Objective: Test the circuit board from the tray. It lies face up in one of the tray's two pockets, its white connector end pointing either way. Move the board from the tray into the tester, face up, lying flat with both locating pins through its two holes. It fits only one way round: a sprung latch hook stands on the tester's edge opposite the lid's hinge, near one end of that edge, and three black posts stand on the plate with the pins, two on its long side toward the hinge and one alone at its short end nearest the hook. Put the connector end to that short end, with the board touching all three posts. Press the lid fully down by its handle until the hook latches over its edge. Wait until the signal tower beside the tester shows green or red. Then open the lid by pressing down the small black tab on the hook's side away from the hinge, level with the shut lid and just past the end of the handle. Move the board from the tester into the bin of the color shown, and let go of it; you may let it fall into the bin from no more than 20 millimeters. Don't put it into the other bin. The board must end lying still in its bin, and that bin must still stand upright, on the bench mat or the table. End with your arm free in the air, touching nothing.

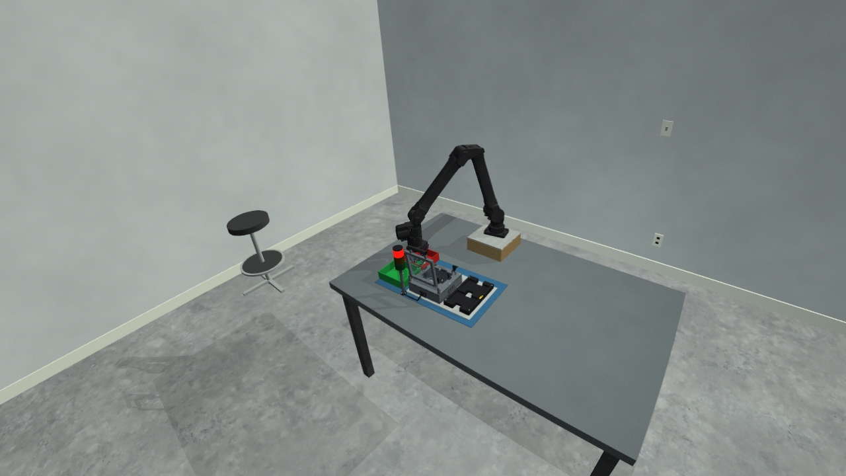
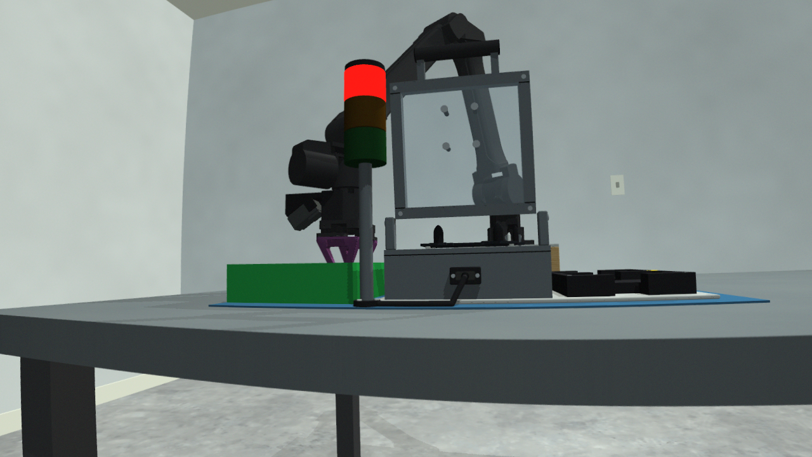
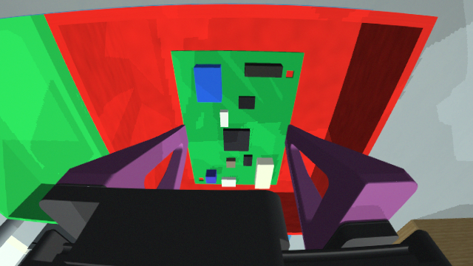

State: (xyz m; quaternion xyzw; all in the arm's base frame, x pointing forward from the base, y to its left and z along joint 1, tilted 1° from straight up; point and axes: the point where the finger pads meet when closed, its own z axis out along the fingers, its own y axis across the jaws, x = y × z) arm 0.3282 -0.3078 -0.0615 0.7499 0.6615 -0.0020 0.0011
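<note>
The green circuit board (image 3: 238, 118) lies face up inside the red bin (image 3: 122, 74), its white connector end toward the wrist camera. My gripper (image 3: 236, 131) points down into the bin with its purple fingers against the board's two long edges, shut on the board. In the exterior view the fingers (image 2: 345, 250) dip behind the green bin (image 2: 287, 282), and the board is hidden there. The signal tower (image 2: 364, 82) shows red. The tester (image 2: 466, 271) stands with its clear lid (image 2: 462, 139) raised upright and its plate empty.
The green bin (image 3: 33, 111) stands right beside the red bin, on its left in the wrist view. The black tray (image 2: 624, 281) lies on the blue mat past the tester. The tower's pole stands between the green bin and the tester. The arm's wooden base block (image 1: 493, 243) sits behind.
</note>
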